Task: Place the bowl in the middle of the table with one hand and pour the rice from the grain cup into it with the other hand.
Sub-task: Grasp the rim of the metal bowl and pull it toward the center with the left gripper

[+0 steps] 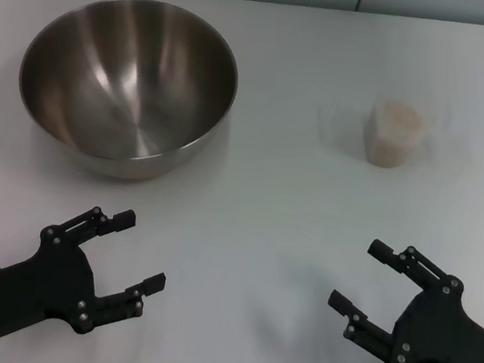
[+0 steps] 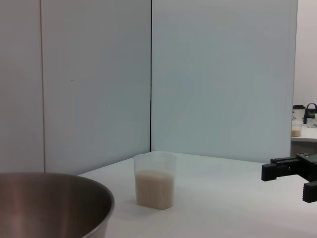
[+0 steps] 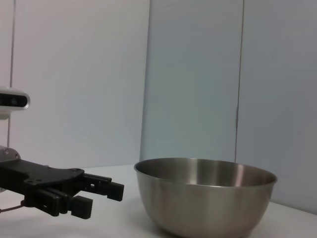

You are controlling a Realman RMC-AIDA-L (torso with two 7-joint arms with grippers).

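1. currently one bowl (image 1: 128, 88), empty, upright on the table (image 1: 260, 240) at far left, off centre.
2. one cup (image 1: 394, 134) of rice (image 1: 399, 117), far right, well apart from the bowl.
3. two grippers, near edge: left gripper (image 1: 141, 250) and right gripper (image 1: 358, 275), both spread wide, holding nothing.
4. risks, judged: the bowl's slick rim slipping the pinch; the light cup tipping and spilling rice.

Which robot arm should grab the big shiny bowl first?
The left one, probably. The left claw is open on the bowl's side of the table. The right claw, also open, sits nearer the cup of rice.
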